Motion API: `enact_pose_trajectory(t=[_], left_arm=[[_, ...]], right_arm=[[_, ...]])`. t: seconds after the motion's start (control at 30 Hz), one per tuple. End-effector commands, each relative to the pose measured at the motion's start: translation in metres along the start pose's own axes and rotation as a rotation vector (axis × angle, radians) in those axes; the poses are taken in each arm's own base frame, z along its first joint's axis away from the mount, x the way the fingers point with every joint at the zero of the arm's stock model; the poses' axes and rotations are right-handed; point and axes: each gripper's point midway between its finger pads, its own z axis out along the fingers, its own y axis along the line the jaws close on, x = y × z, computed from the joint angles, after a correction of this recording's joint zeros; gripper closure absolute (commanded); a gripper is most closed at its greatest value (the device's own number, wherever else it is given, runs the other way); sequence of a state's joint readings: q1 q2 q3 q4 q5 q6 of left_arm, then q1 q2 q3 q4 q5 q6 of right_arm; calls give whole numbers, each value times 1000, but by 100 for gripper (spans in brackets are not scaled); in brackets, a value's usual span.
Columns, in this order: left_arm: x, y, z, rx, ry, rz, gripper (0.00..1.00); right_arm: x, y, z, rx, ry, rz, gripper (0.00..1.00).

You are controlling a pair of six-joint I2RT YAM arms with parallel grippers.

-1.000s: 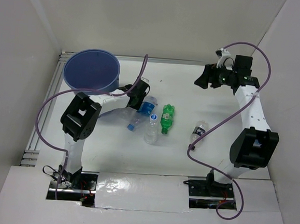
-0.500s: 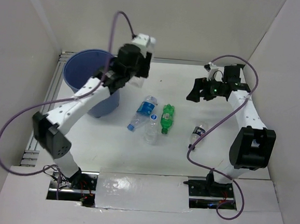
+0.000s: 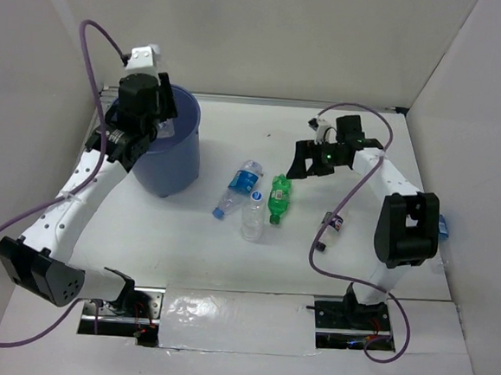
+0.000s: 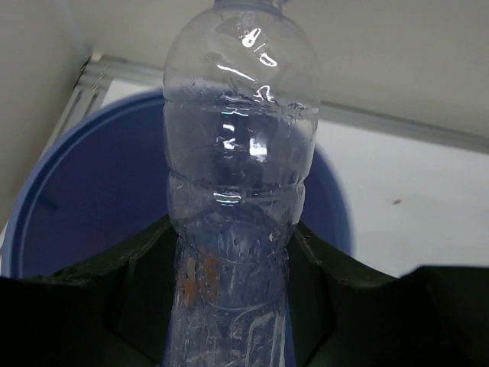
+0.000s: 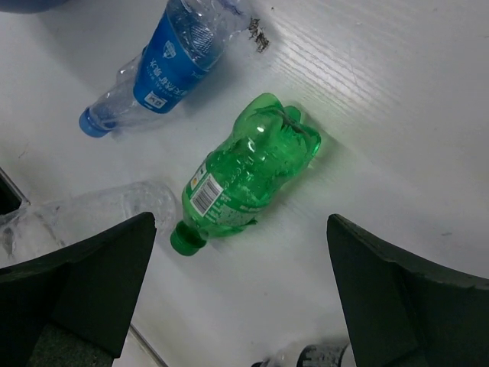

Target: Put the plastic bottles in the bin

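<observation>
Left gripper [image 4: 233, 264] pinches a clear, apparently unlabelled plastic bottle [image 4: 241, 138] above the round blue plastic bin [image 4: 76, 199] at the far left corner of the table [image 3: 227, 259]. Right gripper [image 5: 241, 229], spread wide, hovers over the green plastic bottle [image 5: 252, 172], midway between the side edges.

**Clearance check: bin mouth, bottle cluster**

Bin [image 3: 173, 160] mouth is open and unobstructed below the left hand [image 3: 159, 118]; the held bottle [image 4: 241, 138] fills that hand's jaws. Right hand [image 3: 309, 164], fingers spread wide, hangs over the green bottle [image 5: 252, 172]. Bare surface [image 5: 397, 115] lies on one flank. On the other flank the standing clear bottle [image 5: 84, 210] crowds the cap, with the blue-labelled bottle [image 5: 172, 65] near.
</observation>
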State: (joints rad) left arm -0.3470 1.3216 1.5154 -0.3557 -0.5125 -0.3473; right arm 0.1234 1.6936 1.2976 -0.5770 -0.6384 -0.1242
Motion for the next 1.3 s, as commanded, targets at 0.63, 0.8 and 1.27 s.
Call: enact_pose_trajectory(t=[0.63,0.8,1.27], left_arm=[[10,32,-14,-33,21,53,1],[40,-67,-82,533,78,112,1],[212,-109,-202,897,317,-35,1]], right_arm=[[30,-5,92,141,171,118,6],[44,-13,82,116,222,179,67],[-203,85,-32,-36,-317,-552,98]])
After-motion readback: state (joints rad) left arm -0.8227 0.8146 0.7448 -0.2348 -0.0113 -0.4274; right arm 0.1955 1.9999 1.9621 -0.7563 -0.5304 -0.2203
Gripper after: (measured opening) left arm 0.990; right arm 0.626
